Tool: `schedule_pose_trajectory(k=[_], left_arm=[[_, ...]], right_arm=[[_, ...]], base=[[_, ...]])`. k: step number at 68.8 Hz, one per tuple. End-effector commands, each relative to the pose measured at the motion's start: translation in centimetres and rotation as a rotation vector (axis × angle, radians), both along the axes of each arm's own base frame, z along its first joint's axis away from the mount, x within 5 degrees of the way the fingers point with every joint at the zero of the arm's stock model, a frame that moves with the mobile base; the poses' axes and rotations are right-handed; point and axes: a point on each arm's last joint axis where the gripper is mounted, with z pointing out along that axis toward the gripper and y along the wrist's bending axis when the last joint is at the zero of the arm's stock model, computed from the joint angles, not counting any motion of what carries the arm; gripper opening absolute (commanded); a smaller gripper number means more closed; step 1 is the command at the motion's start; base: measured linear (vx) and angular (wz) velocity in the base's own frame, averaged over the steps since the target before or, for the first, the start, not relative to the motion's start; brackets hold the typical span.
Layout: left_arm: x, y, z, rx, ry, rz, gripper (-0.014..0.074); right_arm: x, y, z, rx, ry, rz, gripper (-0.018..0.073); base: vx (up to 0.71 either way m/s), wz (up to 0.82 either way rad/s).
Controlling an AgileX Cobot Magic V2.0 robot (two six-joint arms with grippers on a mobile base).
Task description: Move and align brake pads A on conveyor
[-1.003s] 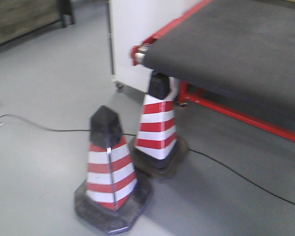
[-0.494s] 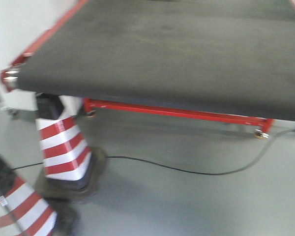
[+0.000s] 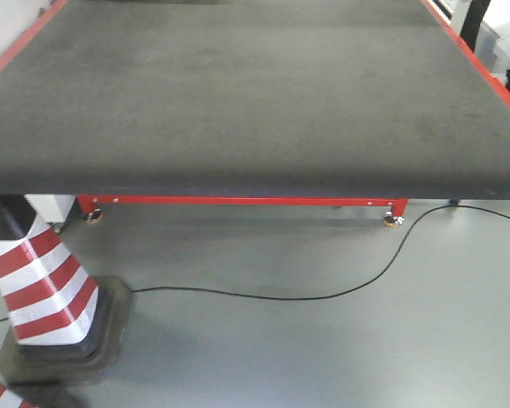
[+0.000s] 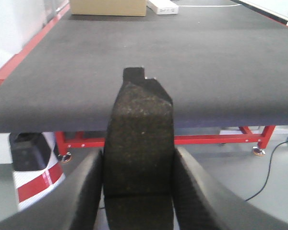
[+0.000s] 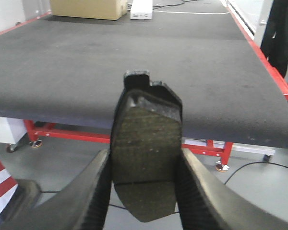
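Exterior front-facing view: takes in the conveyor point(image 3: 255, 93) as a wide charcoal belt filling the upper half, carried on a red frame point(image 3: 238, 201). Beneath and in front, grey floor point(image 3: 323, 357). At lower left, partly tucked under the belt's near corner, a red-and-white traffic cone point(image 3: 38, 285) on a black base. At the belt's far end in the left wrist view, a cardboard box point(image 4: 108, 7) with a white flat object point(image 4: 162, 5) just beside it. Left gripper point(image 4: 138, 191) closed to a narrow gap on the left-hand brake pad point(image 4: 139, 143), rough grey face toward the camera, upright, centre groove running across low down, black backing tab poking out on top; held in front of the belt's near edge, not lying on it. Right gripper point(image 5: 144, 191) clamped the same way on the right-hand brake pad point(image 5: 146, 143), likewise upright before the near edge. Across the floor, a thin black cable point(image 3: 323, 297). Under the frame's right end, a small castor point(image 3: 393, 221).
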Motion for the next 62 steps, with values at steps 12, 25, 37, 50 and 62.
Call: schedule_pose_trajectory(k=[12,25,37,50,62], left_arm=[[0.14,-0.05,1.85,-0.018,-0.12,-0.003,-0.0006],[0.14,-0.05,1.85,-0.018,-0.12,-0.003,-0.0006],[0.14,-0.05,1.85,-0.018,-0.12,-0.003,-0.0006],[0.14,-0.05,1.85,-0.018,-0.12,-0.003,-0.0006],[0.14,-0.05,1.85,-0.018,-0.12,-0.003,-0.0006]], right_arm=[[0.02,-0.01,1.8,0.007,-0.124,-0.001,-0.001],[0.02,-0.01,1.8,0.007,-0.124,-0.001,-0.001],[0.02,-0.01,1.8,0.007,-0.124,-0.001,-0.001],[0.02,-0.01,1.8,0.007,-0.124,-0.001,-0.001],[0.02,-0.01,1.8,0.007,-0.124,-0.001,-0.001]], base=[[0.21,-0.18],[0.31,-0.11],[0.39,0.0],[0.41,0.07],[0.4,0.04]])
